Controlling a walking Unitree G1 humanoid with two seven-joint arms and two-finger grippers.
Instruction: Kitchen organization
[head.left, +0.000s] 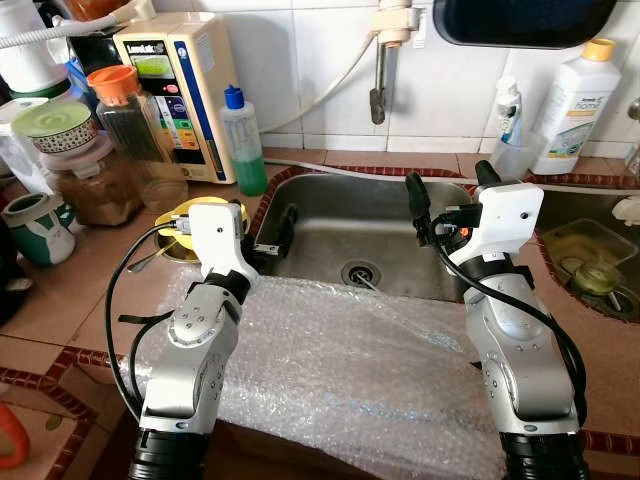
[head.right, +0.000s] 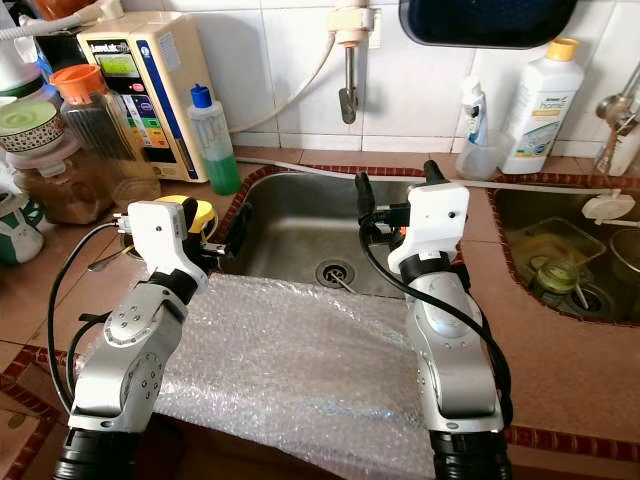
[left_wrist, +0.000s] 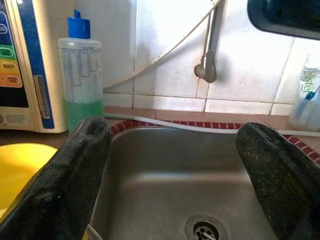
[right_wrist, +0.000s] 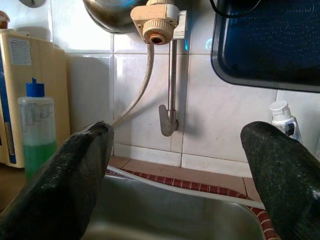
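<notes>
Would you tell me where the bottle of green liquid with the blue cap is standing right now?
The green-liquid bottle stands on the counter at the sink's back-left corner, beside the beige wall appliance, ahead of the left gripper.

We extend both arms forward: left gripper and right gripper, each with fingers spread apart.

I count two sinks: the steel one in front of me and a second basin off to my right. There are two arms, each with one gripper, left and right. I see one sheet of bubble wrap, one tap, one green-liquid bottle, one white bottle with a yellow cap, and one beige water machine.
</notes>
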